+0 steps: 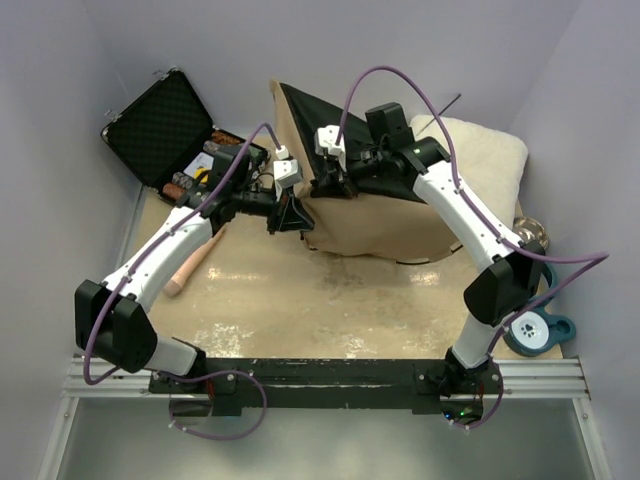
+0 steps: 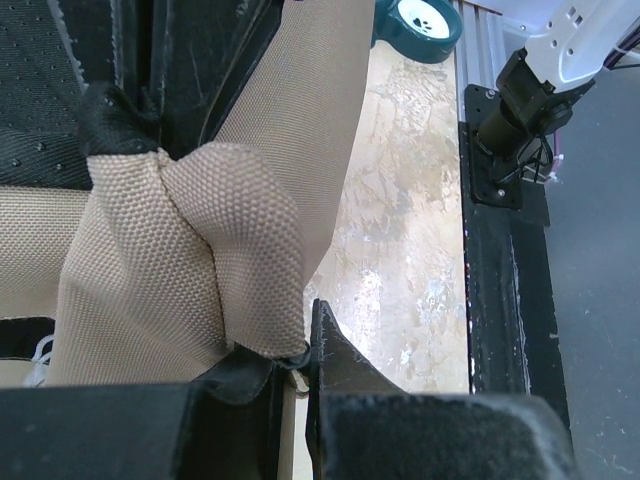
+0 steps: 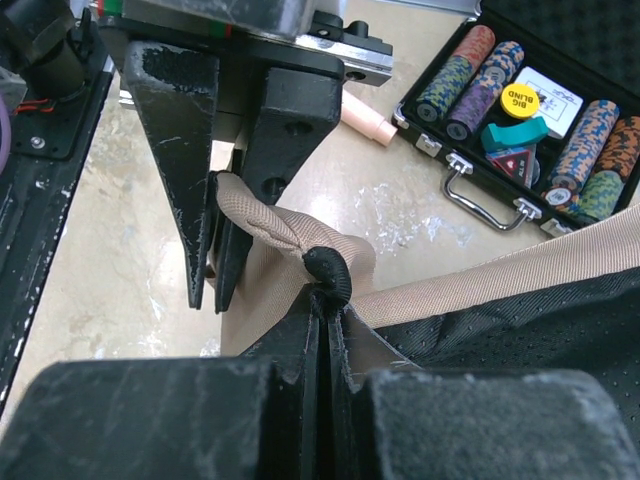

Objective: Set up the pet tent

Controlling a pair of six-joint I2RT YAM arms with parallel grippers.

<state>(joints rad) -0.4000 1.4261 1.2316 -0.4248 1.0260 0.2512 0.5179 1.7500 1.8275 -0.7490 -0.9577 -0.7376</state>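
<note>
The pet tent (image 1: 375,215) lies collapsed at the table's middle back, tan fabric with its black underside (image 1: 340,125) turned up. My left gripper (image 1: 288,216) is shut on a bunched tan corner of the tent (image 2: 200,250), pinched at the fingertips (image 2: 308,345). My right gripper (image 1: 330,183) is shut on a black corded loop (image 3: 328,272) at that same corner, its tip (image 3: 325,300) right beside the left gripper's fingers (image 3: 190,180). The two grippers sit a few centimetres apart. A thin black pole end (image 1: 445,106) pokes out behind. The pompom and doorway are hidden.
An open black foam-lined case (image 1: 160,125) with poker chips (image 3: 530,110) stands at back left. A white fluffy cushion (image 1: 485,150) lies at back right. A beige cylinder (image 1: 195,262) lies on the left. A teal paw-print reel (image 1: 535,330) sits at the right edge.
</note>
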